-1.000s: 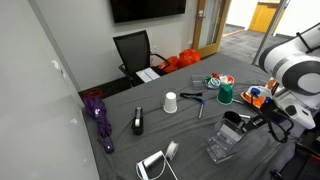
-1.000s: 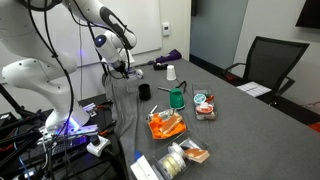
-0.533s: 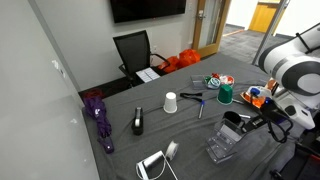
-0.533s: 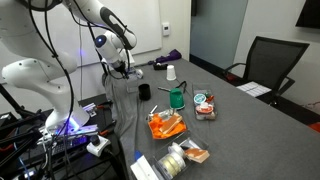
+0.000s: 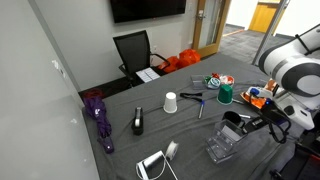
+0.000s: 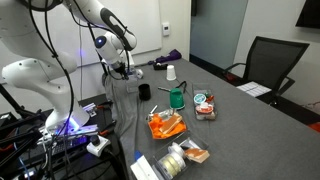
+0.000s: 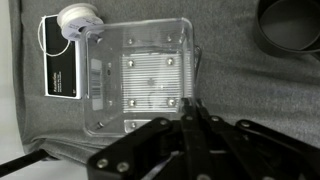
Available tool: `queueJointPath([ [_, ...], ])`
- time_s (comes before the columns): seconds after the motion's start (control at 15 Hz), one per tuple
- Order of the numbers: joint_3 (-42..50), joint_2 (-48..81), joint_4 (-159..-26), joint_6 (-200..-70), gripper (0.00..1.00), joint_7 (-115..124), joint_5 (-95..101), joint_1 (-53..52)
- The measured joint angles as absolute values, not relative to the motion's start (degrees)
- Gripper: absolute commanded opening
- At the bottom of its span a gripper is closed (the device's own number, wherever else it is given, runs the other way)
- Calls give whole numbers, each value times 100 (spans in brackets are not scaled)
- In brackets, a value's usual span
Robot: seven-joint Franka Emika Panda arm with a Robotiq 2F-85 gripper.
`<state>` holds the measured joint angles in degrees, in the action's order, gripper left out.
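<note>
My gripper (image 7: 191, 106) is shut on the right edge of a clear plastic tray (image 7: 145, 78) held above the grey table. The tray is empty. A black card with a white label (image 7: 66, 70) and a white round reel (image 7: 78, 18) lie at the tray's left corner. In an exterior view the gripper (image 5: 247, 122) holds the tray (image 5: 222, 147) near the table's front right. In an exterior view the arm's gripper (image 6: 122, 68) is at the table's far left end.
A black cup (image 5: 231, 120), white cup (image 5: 170, 102), green cup (image 5: 225, 95), black stapler-like item (image 5: 137, 122), purple umbrella (image 5: 99, 117) and orange items (image 6: 165, 125) lie on the grey table (image 5: 185, 130). A black chair (image 5: 134, 50) stands behind.
</note>
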<state>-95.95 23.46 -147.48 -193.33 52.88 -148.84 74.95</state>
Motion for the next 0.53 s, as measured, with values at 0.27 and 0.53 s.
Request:
queueJointPath([
  [0.27,-9318,2339,-14758,-19304,1,5552,-14884,7202],
  [0.53,-8968,2214,-14760,-19072,1,5857,-14884,6828],
])
